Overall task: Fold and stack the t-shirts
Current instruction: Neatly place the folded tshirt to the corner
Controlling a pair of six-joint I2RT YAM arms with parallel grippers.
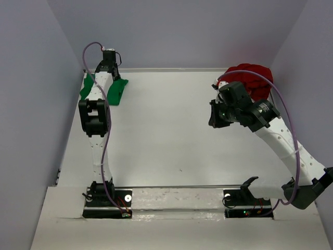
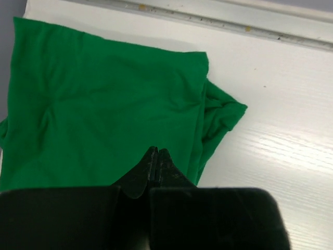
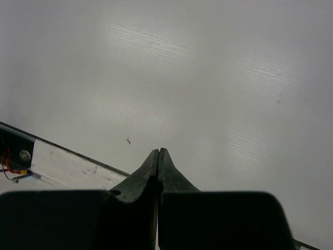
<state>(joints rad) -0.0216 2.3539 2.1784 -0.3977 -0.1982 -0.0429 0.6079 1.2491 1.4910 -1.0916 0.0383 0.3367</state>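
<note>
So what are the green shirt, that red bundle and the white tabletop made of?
The green t-shirt looks like thin soft knit cloth, matte: it creases and folds limply. The red t-shirt is likely similar cloth, bunched in soft lumps, though too small to see the weave. The tabletop looks hard, white, faintly glossy with fine grain lines, perhaps laminate or painted wood.

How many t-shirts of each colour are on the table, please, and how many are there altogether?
Green t-shirt: 1
Dark red t-shirt: 1
Total: 2
</note>
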